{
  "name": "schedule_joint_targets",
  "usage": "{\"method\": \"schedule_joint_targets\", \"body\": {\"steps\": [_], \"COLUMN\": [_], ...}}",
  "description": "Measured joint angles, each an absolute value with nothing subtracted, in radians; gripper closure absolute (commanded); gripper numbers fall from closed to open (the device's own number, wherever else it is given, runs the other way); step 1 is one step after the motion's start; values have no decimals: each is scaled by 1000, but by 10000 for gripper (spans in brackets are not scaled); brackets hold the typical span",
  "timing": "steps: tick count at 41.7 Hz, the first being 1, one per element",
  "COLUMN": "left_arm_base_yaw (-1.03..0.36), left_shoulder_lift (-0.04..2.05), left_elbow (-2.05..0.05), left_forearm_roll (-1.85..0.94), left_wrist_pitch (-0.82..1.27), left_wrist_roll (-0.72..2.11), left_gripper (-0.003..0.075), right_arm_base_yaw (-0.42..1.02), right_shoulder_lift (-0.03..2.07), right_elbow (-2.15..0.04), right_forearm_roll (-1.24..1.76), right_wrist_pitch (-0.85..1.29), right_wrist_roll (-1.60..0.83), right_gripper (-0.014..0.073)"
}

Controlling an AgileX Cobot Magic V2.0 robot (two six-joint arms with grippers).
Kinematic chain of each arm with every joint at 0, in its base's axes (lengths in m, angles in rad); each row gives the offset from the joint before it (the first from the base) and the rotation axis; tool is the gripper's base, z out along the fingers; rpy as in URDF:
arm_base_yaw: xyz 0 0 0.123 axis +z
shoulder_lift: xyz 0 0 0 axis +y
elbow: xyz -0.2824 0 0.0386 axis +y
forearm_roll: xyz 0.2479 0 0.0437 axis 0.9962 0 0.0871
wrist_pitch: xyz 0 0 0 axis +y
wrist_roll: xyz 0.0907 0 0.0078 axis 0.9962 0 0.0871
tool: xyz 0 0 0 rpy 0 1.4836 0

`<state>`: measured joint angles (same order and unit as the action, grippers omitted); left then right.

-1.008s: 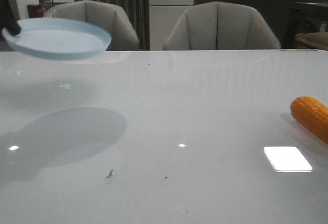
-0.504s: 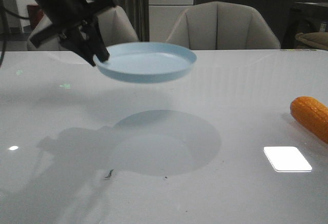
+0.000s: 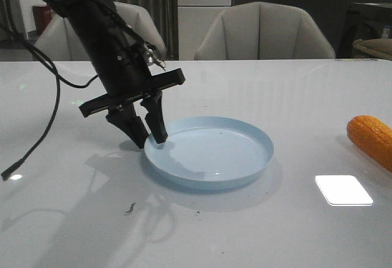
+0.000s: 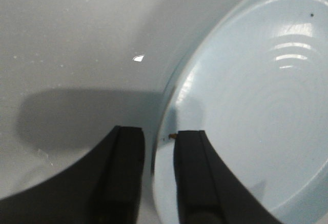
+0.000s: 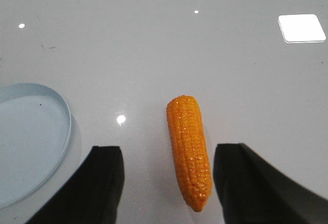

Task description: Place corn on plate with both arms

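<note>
The pale blue plate (image 3: 211, 151) lies flat on the white table, near the middle. My left gripper (image 3: 152, 142) points down at the plate's left rim, one finger outside it and one inside. In the left wrist view (image 4: 159, 134) the jaws are narrowly apart and a thin gap shows between the outer finger and the plate's (image 4: 246, 96) rim. The orange corn (image 3: 372, 139) lies at the right edge of the table. In the right wrist view my right gripper (image 5: 168, 149) is wide open above the corn (image 5: 189, 149), which lies between the fingers without touching them. The right arm is out of the front view.
Two beige chairs (image 3: 263, 32) stand behind the table's far edge. A black cable (image 3: 43, 127) hangs from the left arm down to the table at the left. The plate's edge (image 5: 31, 142) also shows in the right wrist view, apart from the corn.
My left arm carried the plate from high at the far left down to the table near the middle. The plate now rests flat. The corn has not moved.
</note>
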<state>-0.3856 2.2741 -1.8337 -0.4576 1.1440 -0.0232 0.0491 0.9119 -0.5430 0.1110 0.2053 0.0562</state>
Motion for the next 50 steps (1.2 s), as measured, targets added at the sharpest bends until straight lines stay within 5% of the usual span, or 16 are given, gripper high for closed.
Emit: {"method": "schedule_joint_targets", "body": {"steps": [21, 36, 43, 50], "left_arm_base_yaw": [-223, -115, -115, -115], "left_shoulder_lift": [2236, 1871, 1655, 1433], "left_elbow": [-2241, -2354, -2239, -1812], "left_forearm_roll": [-428, -149, -52, 74], "left_wrist_pitch": [1228, 1264, 1265, 1112], "left_wrist_roll": [-21, -21, -19, -49], "left_gripper": [348, 348, 349, 349], "right_arm_base_yaw": [49, 49, 49, 49], "right_shoulder_lift": [912, 912, 912, 912], "right_elbow": [-543, -543, -543, -543], "right_forearm_roll": [111, 111, 111, 111], "right_wrist_pitch": [205, 205, 205, 205], "right_wrist_roll": [56, 56, 56, 56], "right_gripper": [98, 98, 98, 98]}}
